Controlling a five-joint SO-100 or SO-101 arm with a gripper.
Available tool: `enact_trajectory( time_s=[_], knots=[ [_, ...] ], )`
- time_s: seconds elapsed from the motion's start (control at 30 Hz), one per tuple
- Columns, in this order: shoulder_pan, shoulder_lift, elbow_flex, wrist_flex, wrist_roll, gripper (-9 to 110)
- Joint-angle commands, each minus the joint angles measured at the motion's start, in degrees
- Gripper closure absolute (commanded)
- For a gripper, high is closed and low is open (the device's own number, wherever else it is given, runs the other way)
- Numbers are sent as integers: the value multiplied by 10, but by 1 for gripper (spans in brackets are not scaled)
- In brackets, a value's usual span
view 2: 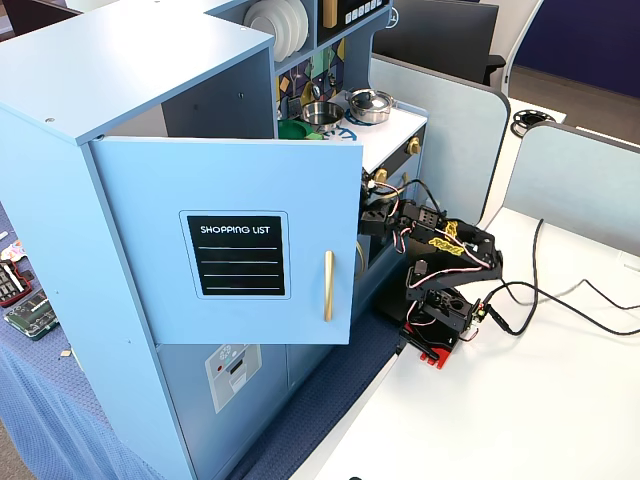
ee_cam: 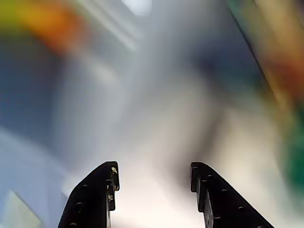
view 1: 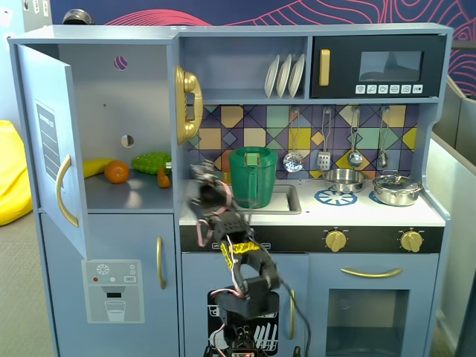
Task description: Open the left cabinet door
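a fixed view, front on: the left cabinet door (view 1: 53, 141) is standing swung wide out from the toy kitchen (view 1: 312, 223), hinged at the kitchen's left edge, its gold handle (view 1: 64, 190) facing the room. inside the cabinet, fruit is sitting on the shelf: an orange (view 1: 116, 172), smth green (view 1: 151, 162) and a yellow piece beside it. the arm (view 1: 242, 260) is rising from its base at the kitchen's foot, w/ the gripper (view 1: 202, 195) blurred by motion just right of the cabinet opening, left of the green pot (view 1: 253, 175). it's clear of the door, touching nothing i can make out. judging by this, the opening looks done and the arm is prob in transit.

wrist view: v. blurred. two black fingers (ee_cam: 92, 199) are standing well apart w/ only smeared background between them, so the tool is spread and empty.

another fixed view, from the kitchen's left side: the door (view 2: 225, 240) is sticking out roughly square to the kitchen front, chalkboard panel (view 2: 236, 255) reading "shopping list", handle (view 2: 327, 286) near its free edge. the arm (view 2: 440, 270) is folded low beside the kitchen front, behind the door's free edge; the gripper itself is hidden there.
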Motion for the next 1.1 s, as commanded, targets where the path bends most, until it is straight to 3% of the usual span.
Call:
enact_trajectory(
  time_s=[0.0, 0.33, 0.43, 0.83, 1.07],
  knots=[
    [98, 72, 59, 149, 49, 89],
    [165, 194, 312, 338, 118, 90],
    [146, 193, 320, 399, 164, 91],
    [146, 253, 321, 612, 149, 100],
    [167, 255, 321, 617, 163, 101]
  ],
)
